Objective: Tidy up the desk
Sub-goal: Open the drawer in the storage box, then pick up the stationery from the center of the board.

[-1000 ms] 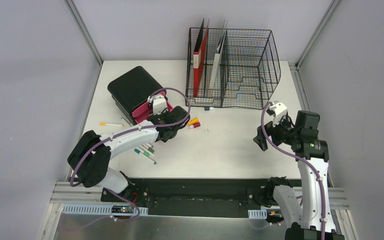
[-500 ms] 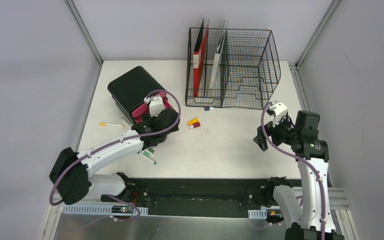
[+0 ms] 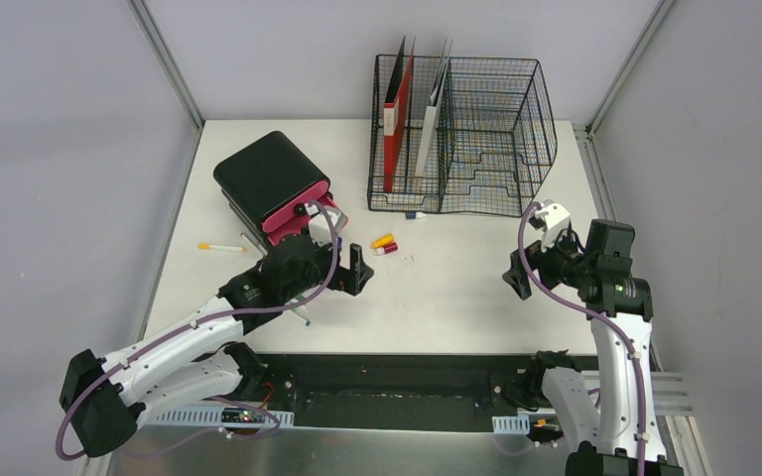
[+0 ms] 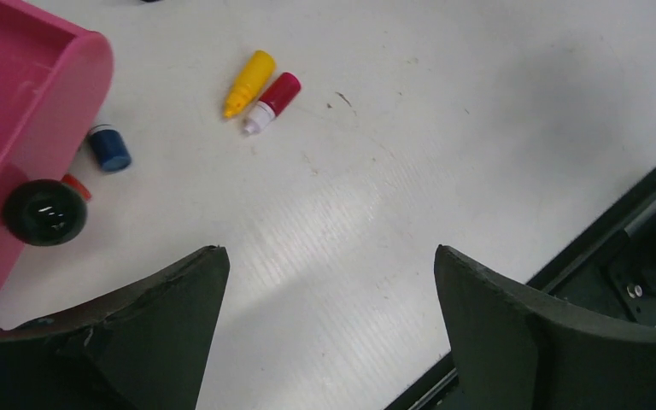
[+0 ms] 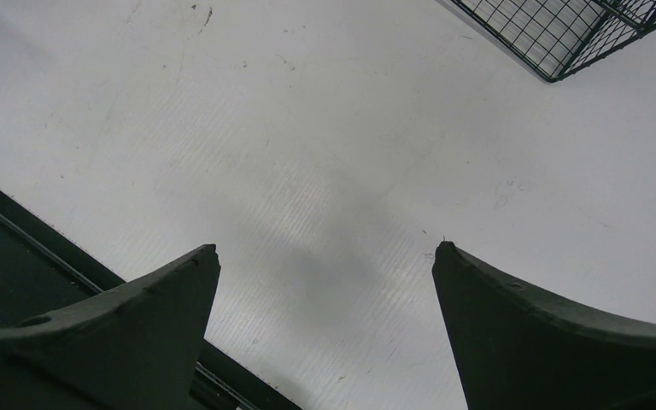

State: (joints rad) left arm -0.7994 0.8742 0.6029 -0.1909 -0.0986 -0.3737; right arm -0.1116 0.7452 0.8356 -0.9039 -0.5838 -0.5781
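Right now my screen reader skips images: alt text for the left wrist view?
The left claw hangs open and empty over the desk. Ahead, a yellow tube and a red tube lie side by side; a pink tray at left.

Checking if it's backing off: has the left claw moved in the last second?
Yes. The left claw has pulled back toward the near edge of the desk, away from the pink tray it was beside.
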